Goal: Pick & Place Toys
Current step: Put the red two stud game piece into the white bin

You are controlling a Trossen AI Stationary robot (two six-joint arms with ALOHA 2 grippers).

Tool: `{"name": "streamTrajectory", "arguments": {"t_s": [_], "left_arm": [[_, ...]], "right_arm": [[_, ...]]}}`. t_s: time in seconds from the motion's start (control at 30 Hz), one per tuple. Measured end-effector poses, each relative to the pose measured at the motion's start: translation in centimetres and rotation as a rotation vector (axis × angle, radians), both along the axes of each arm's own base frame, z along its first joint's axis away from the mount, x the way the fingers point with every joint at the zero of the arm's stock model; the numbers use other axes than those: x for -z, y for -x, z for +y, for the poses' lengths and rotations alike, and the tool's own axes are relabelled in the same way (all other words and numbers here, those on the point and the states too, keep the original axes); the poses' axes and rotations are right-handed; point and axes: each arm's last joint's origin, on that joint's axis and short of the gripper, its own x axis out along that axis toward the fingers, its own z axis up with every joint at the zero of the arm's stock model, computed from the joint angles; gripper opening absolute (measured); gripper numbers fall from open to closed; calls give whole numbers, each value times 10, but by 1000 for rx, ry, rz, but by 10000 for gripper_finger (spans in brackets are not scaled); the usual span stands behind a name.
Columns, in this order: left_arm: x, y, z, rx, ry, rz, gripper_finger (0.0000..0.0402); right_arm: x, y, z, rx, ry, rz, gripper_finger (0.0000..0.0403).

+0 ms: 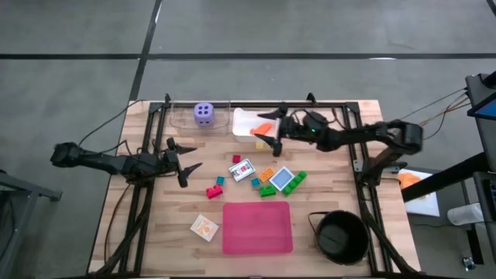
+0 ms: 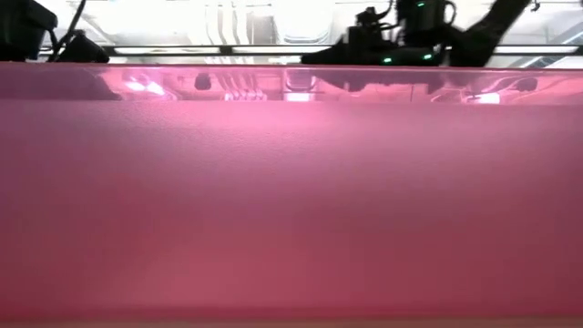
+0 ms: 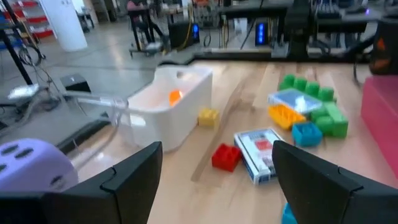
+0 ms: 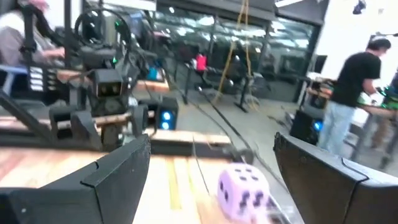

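My right gripper hangs open over the white tub at the far edge, touching nothing. An orange piece lies in the tub. The purple die stands left of the tub and shows ahead of the right fingers. My left gripper stands open at the table's left, pointing at the toys. In the middle lie a white card, a red block, a blue card, green blocks, an orange block, a teal block and a yellow block.
A large pink bin stands at the near middle and fills the low view. A small orange-and-white card lies left of it. A black round pot stands at the near right. A pink block lies above the bin's left corner.
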Motion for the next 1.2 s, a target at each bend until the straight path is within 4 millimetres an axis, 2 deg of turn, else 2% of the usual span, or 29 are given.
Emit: {"name": "streamTrajectory", "arguments": {"t_s": [0.27,0.5,0.7,0.83,1.0,1.2], "left_arm": [[-16,-17,-4,49,45,106,298],[-9,-37,-9,61,151,260,298],[-13,-58,-19,97,234,369,298],[-18,-72,-30,110,272,500,298],[-28,-85,-45,93,307,651,298],[-31,-103,-61,82,358,685,298]], "right_arm": [[10,52,24,99,-11,12,339],[24,80,33,131,-27,27,339],[39,91,35,135,-41,78,339],[49,94,36,136,-53,117,339],[51,95,36,136,-65,121,339],[53,96,37,135,-71,129,339]]}}
